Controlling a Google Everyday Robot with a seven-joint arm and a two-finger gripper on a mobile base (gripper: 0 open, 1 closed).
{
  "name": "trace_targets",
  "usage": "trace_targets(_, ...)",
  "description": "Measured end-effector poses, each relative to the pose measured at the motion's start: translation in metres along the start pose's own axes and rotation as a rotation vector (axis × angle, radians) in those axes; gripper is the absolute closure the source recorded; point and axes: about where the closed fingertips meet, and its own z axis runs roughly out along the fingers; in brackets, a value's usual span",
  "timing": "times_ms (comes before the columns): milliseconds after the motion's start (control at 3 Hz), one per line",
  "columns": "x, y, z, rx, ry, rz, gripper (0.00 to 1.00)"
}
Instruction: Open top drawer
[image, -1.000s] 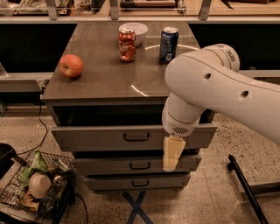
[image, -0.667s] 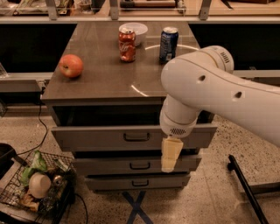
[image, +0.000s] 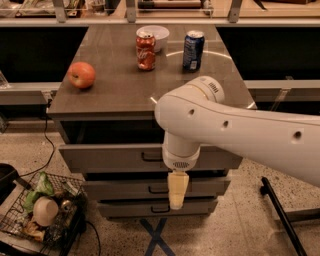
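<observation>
Grey top drawer (image: 110, 159) is jutting slightly out under the tabletop (image: 120, 92). The gripper (image: 178, 192) is hanging just below it, before the lower drawers (image: 120, 189); I cannot tell its grip state.

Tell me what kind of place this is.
Probably an office kitchenette or test lab: a counter with apple, red can, blue can and bowl; speckled floor. Pincer hangs before the middle drawer, below the top drawer.

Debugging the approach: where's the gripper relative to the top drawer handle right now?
Camera view, centre: the gripper hangs pointing down in front of the middle drawer, below and just right of the top drawer handle.
</observation>
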Motion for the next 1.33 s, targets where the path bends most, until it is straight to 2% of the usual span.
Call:
trace_targets(667,-0.031,0.003,0.025,-0.017,0.016,-0.08,0.0)
trace_targets(1333,-0.047,0.005,0.054,-0.063,0.0,-0.113,0.0)
